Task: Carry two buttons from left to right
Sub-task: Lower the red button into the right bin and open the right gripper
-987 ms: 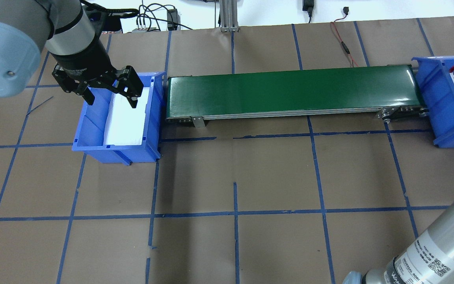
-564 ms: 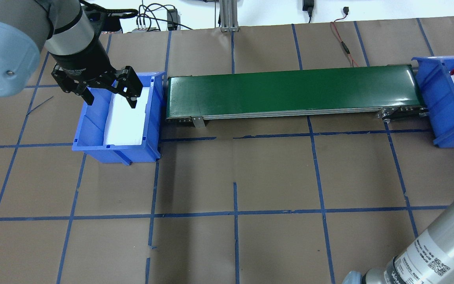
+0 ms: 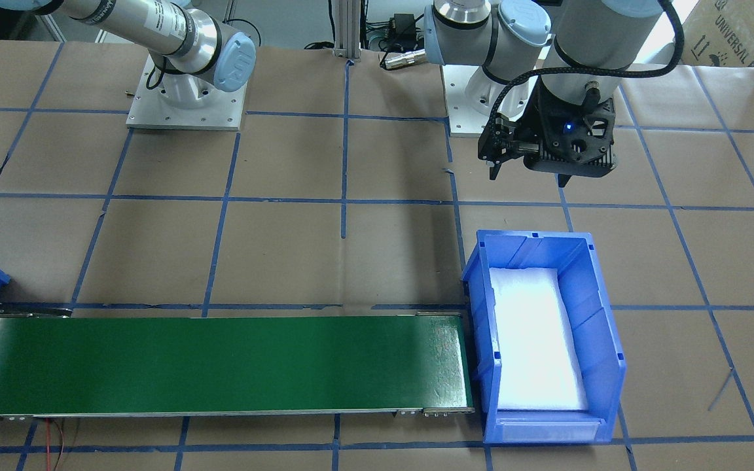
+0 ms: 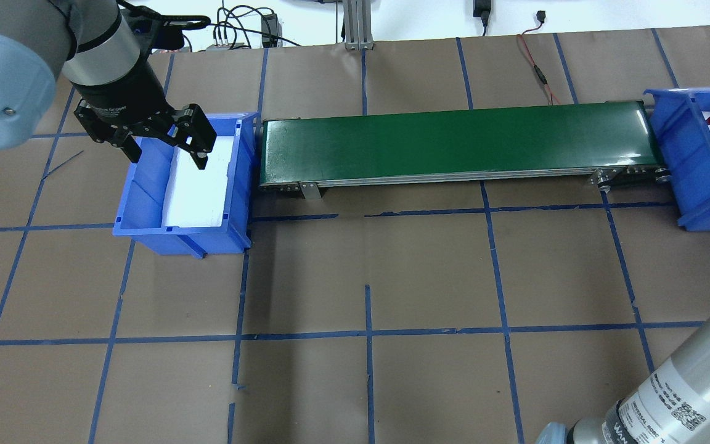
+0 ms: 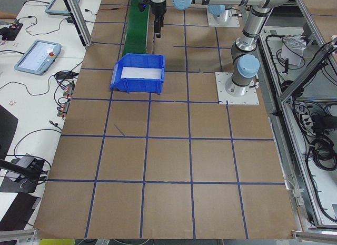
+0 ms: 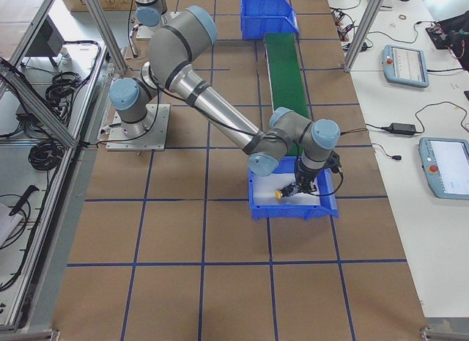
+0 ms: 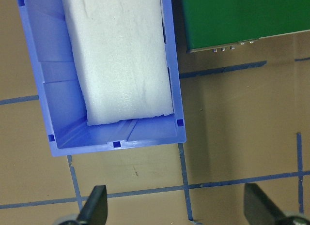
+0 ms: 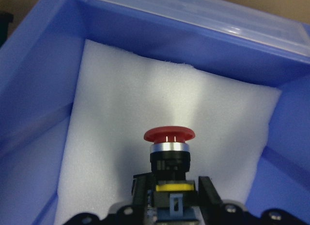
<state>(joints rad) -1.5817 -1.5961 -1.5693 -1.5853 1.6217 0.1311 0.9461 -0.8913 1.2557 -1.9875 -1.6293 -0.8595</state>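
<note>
**Nearly done: the last button is over the right bin**

Closest, seen from the right end of the desk (image 4: 429, 271), sits the right blue bin (image 6: 289, 210). The right fingers (image 8: 209, 193) are down inside it. They are starting to open around the red button (image 8: 169, 134), one on each side of its dark body. The red cap points out over the white foam (image 8: 121, 99) on the bin floor. I cannot tell if the button touches the foam yet. The yellow button (image 6: 279, 195) already lies in this bin, just beside those fingers.

Next comes the green belt (image 4: 453, 139). Nothing rides on it.

Farthest off is the left blue bin (image 4: 176, 240). Only its own white foam pad (image 4: 198, 191) shows inside, and no button. The left fingers (image 4: 199, 148) hang above it, spread wide apart and holding nothing.

So what has changed? In the last second the left fingers have slid a little away from the belt, toward the back corner of their bin. They stayed apart the whole time. The right fingers sit at the very edge of the overhead view, so I cannot tell if they moved.

To me this means the left arm's job is over, since both buttons are now on the right side. I think the only step left is for the right fingers to finish letting go of the red button, gently, so it does not knock the yellow one.
</note>
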